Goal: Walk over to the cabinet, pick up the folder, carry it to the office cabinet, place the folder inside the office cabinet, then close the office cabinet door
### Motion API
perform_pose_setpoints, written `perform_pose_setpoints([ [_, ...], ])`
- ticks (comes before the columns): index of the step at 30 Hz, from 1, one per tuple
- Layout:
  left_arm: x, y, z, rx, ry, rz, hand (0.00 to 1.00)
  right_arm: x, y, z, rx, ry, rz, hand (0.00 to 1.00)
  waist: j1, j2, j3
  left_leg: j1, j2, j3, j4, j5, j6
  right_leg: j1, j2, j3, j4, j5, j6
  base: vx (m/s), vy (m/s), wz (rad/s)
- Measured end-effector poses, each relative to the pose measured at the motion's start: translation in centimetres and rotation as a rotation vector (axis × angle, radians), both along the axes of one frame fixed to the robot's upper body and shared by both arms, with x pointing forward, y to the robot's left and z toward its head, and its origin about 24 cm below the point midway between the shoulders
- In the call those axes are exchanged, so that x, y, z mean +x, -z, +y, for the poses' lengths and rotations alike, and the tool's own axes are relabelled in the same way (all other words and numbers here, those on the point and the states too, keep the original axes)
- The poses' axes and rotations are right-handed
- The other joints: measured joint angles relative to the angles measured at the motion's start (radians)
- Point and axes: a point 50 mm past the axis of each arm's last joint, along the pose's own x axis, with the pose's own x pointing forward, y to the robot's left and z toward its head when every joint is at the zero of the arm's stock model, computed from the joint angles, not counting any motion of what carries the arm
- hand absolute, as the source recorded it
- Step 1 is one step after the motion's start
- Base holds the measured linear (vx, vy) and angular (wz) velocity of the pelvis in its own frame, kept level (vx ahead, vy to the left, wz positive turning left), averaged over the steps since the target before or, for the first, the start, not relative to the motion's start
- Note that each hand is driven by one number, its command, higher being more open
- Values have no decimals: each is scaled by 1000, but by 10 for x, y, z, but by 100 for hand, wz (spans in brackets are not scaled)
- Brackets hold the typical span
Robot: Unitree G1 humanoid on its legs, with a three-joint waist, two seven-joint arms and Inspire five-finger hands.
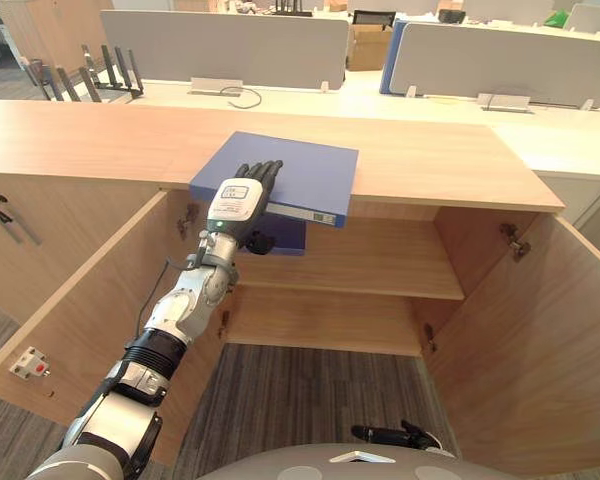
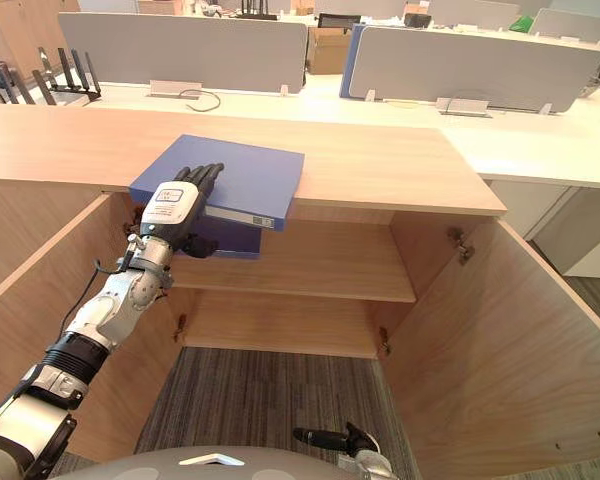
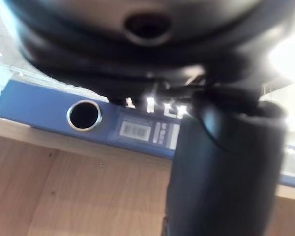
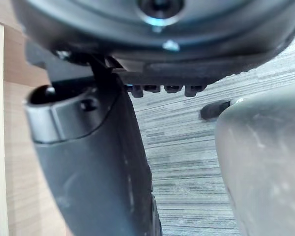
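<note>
Left hand (image 1: 242, 200) reaches up to the folder (image 1: 305, 165): fingers (image 1: 263, 172) lie flat on its blue cover, thumb (image 3: 221, 162) sits under the overhanging edge, so it reads as a pinch on the folder's near-left corner. Folder rests beyond the hand on the cabinet top (image 1: 440, 160), its spine jutting past the front edge; the left wrist view shows that spine with its ring hole just past the thumb. A darker blue patch sits under the spine beside the thumb; I cannot tell what it is. Below the hand the cabinet stands open, shelf (image 1: 380, 265) bare to the hand's right, door (image 1: 540, 340) swung wide further right. Right hand (image 1: 395, 435) hangs low, well apart. Step in hand, as I judge it: picking up, grip being set, folder not yet lifted. Next move likely calls for a firm pinch, drawing the folder off the top without letting it tip, then bringing it down to the shelf.
</note>
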Motion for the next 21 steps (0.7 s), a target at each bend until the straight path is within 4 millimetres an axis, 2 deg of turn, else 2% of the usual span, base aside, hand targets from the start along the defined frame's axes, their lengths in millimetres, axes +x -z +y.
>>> perform_pose_setpoints([
  [4,10,-4,2,21,-13,-1,100,1,0,2,-3,-35,-2,100,-4,-4,2,-4,0,0,3,0,0,-4,0,1,0,2,2,0,0,0],
  [13,15,-6,1,82,-6,-17,100,1,0,2,-1,-38,-3,100,-5,-7,3,-22,0,-2,14,0,0,-21,0,6,0,11,0,-25,-17,-1],
  [14,16,-6,1,84,-10,-17,0,1,0,2,-1,-38,-3,100,-8,-7,3,-21,0,-1,15,0,0,-21,0,7,0,12,-1,-50,-28,-2],
  [19,16,-6,1,87,-11,-36,0,1,0,2,0,-36,-4,100,-12,-10,5,-22,1,-1,18,-1,-1,-21,0,7,0,12,0,-29,-22,-1],
  [21,22,-18,-2,106,-8,-92,0,1,0,2,-1,-35,-2,100,-9,-13,6,-23,1,-1,20,-1,-1,-21,0,7,0,13,-1,-35,-29,0],
])
